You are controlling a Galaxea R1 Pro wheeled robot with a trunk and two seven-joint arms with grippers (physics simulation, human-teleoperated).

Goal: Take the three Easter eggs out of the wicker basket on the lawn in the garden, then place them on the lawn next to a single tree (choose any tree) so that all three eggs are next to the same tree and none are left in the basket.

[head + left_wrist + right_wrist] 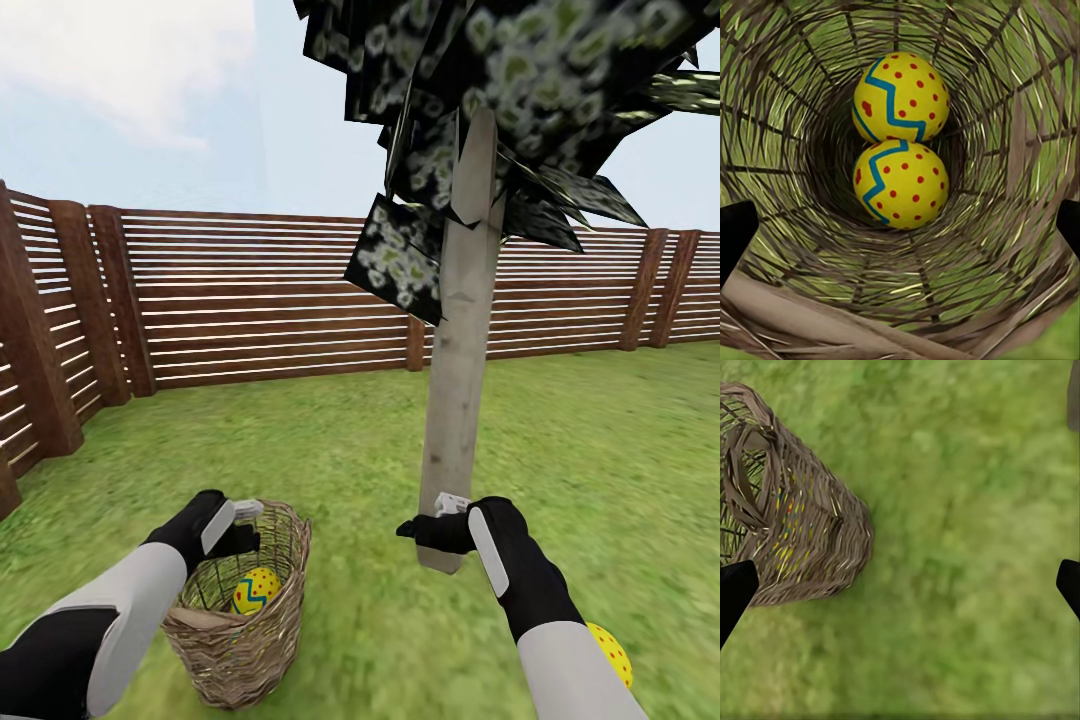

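The left gripper [238,520] hangs released over the mouth of the wicker basket [240,640], with two Easter eggs [901,97] [900,184] touching each other on the basket's bottom straight below it. The right gripper [440,515], also spread and empty, hovers over the lawn [960,547] just in front of the tree [462,380] trunk, with the basket off to its left. A third egg [612,652] lies on the grass behind it, beside the right forearm.

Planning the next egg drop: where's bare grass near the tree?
Bare lawn lies between the basket and the trunk, and beyond the trunk toward the fence. Right of the trunk's base, one egg already sits.
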